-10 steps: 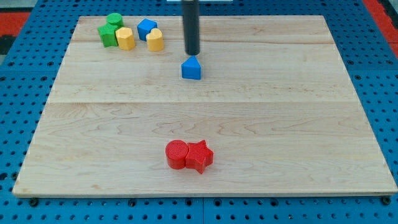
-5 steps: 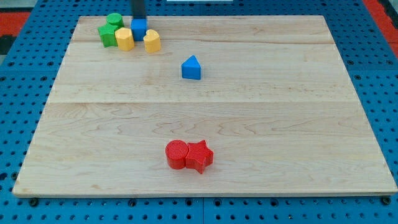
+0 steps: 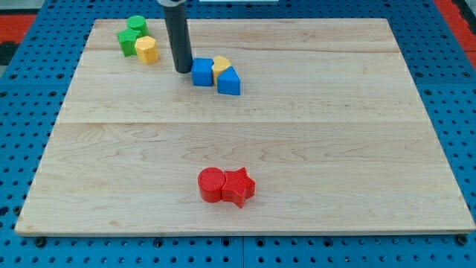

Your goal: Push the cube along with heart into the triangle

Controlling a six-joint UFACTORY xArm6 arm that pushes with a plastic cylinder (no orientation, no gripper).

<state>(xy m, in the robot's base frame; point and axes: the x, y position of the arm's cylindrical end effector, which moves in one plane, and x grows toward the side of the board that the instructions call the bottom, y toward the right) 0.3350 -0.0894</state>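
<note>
Camera view: no legible writing. Two blue, two yellow, two green, two red blocks. My tip (image 3: pixel 182 71) touches blue cube (image 3: pixel 202 72); yellow heart (image 3: pixel 220 65) and blue triangle (image 3: pixel 230 81) adjoin, upper centre. No pincer fitted.

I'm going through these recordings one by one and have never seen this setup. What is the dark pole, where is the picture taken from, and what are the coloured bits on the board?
The pole is a robot arm's pushing rod; it holds nothing and only slides blocks along. My tip sits just to the view's left of the blue cube. One camera looks down across the wooden board; its mounting is not on record. The cube, the yellow heart and the blue triangle are bunched together. At the view's top left sit two green blocks and a yellow block. Near the bottom lie a red cylinder and a red star, touching.
</note>
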